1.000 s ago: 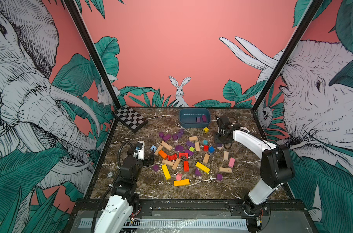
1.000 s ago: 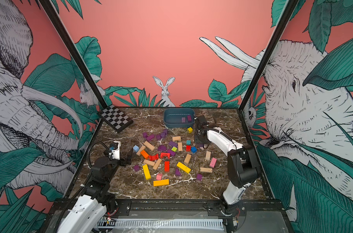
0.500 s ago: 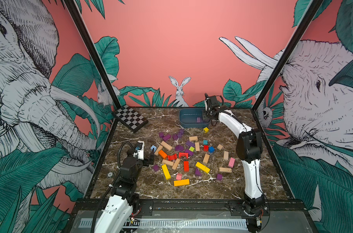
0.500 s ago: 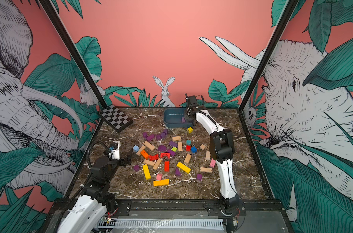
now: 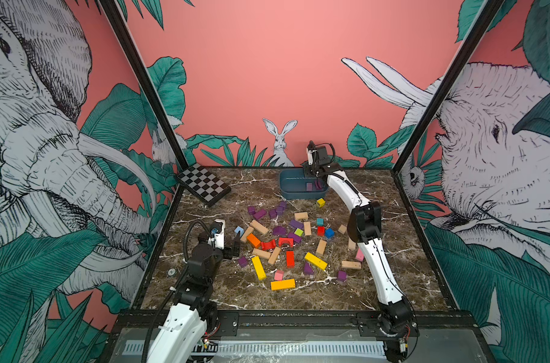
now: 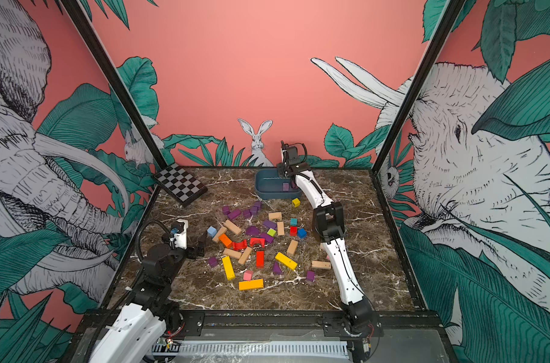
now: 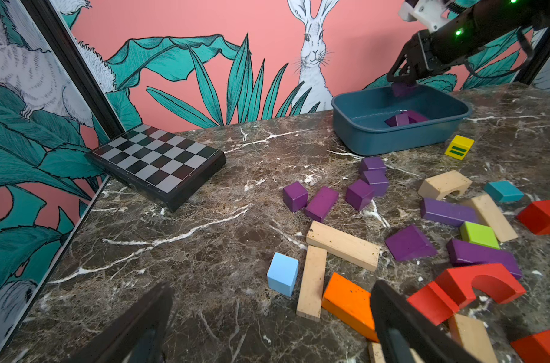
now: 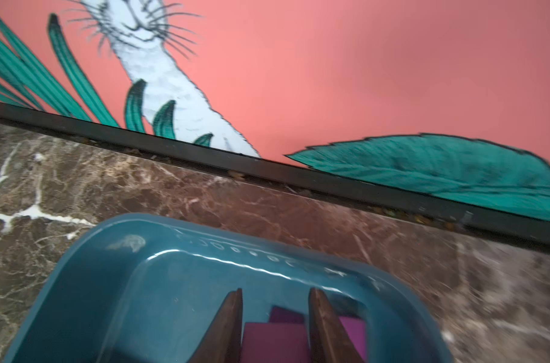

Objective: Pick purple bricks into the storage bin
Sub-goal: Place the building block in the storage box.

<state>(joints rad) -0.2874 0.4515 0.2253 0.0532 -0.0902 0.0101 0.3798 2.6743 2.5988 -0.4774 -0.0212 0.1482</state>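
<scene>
Marble tabletop (image 5: 298, 301) bears scattered purple bricks (image 5: 260, 214), enclosed by pink jungle-mural walls (image 5: 267, 78).

The storage bin (image 5: 298, 195) holding bricks (image 5: 309, 187) lies behind the scattered blocks (image 5: 259, 227), right of the checkerboard slab (image 5: 203, 187).

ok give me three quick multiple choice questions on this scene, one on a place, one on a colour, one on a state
1. Where is the right gripper?
A. above the shallow dark blue plastic storage bin
B. above the checkerboard slab
C. at the table's near edge

2. What colour is the small wooden cube lying alone on the table nearest that bin?
A. red
B. yellow
C. light blue

3. What state is the right gripper in?
A. open, empty
B. shut on a tan block
C. shut on a purple wooden brick

Answers:
1 A: the left wrist view shows it over the bin.
2 B: it is yellow in both top views.
3 C: the right wrist view shows the brick between its fingers.
</scene>
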